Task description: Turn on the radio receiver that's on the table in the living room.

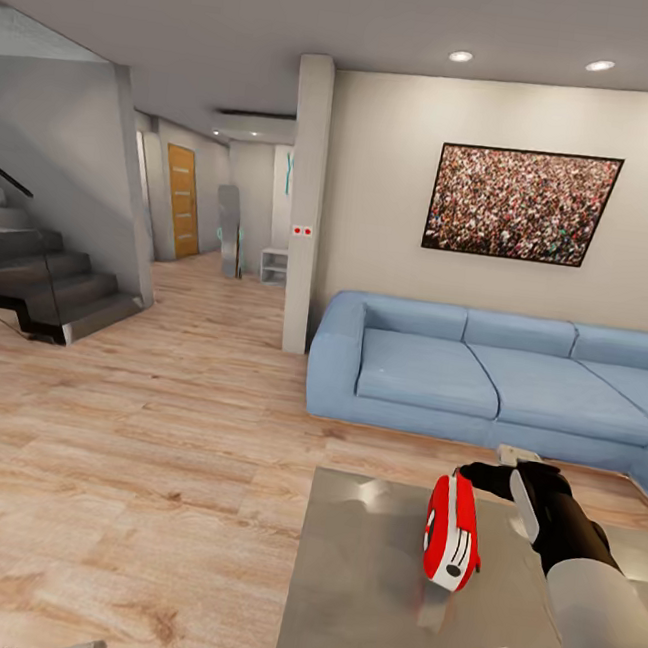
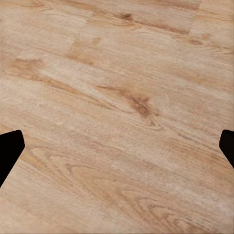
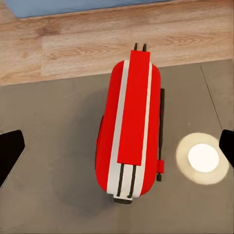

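1. Head view: the radio receiver (image 1: pixel 452 531) stands on edge on the table (image 1: pixel 362 610), near its far side, the blue sofa (image 1: pixel 489 378) beyond; my right arm reaches in beside it, right gripper (image 1: pixel 483 475) just at its top.
2. Right wrist view: I'm looking straight down on the radio's red-and-white edge (image 3: pixel 130 131); a bright light reflection (image 3: pixel 203 158) glints on the grey top beside it.
3. Risk, as I judge it: the radio balances on a narrow side, so a sideways nudge could tip it flat or slide it on that glossy top; pressing off-centre would do it; I also can't see the dial from here, so I may hit the wrong spot.
4. Right gripper: fingers spread wide, dark tips at both borders of the wrist picture, the radio between them, nothing held; contact I can't confirm.
5. Left gripper (image 2: pixel 117 146): spread wide too, empty, over bare plank floor (image 2: pixel 117 87); well away from the table.
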Tool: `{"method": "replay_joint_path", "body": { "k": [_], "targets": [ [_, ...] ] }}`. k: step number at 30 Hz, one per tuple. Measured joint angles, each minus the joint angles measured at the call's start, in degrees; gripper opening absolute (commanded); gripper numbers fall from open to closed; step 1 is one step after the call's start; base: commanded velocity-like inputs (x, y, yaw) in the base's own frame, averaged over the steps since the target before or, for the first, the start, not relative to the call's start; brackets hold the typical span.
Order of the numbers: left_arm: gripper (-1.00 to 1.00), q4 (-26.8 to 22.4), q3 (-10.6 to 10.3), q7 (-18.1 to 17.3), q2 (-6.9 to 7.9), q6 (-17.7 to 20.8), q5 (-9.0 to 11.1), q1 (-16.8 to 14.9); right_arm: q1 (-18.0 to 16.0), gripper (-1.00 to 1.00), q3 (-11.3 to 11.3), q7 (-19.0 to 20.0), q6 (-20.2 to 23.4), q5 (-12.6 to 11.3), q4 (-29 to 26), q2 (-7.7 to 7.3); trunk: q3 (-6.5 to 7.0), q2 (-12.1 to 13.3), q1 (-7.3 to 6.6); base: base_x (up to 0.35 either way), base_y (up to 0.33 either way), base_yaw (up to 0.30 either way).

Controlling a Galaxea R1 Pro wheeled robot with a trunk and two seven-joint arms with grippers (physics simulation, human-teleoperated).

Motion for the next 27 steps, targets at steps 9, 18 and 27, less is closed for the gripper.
{"method": "replay_joint_path", "body": {
  "k": [9, 18, 27],
  "targets": [
    [1.0, 0.0, 0.0, 0.0, 0.0, 0.0, 0.0, 0.0, 0.0, 1.0, -1.2, 0.1, 0.0, 0.1, 0.0, 0.01, -0.83, 0.0, 0.0, 0.0, 0.0, 0.0],
    [1.0, 0.0, 0.0, 0.0, -0.01, 0.0, 0.0, 0.0, 0.0, 1.0, -0.8, 0.2, 0.0, 0.2, 0.0, 0.05, -1.66, 0.0, 0.0, 0.0, 0.0, 0.0],
    [1.0, 0.0, 0.0, 0.0, -0.01, 0.0, 0.0, 0.0, 0.0, 1.0, 4.4, 0.1, 0.0, 0.0, 0.0, 0.09, -2.49, 0.0, 0.0, 0.0, 0.0, 0.0]
  ]
}}
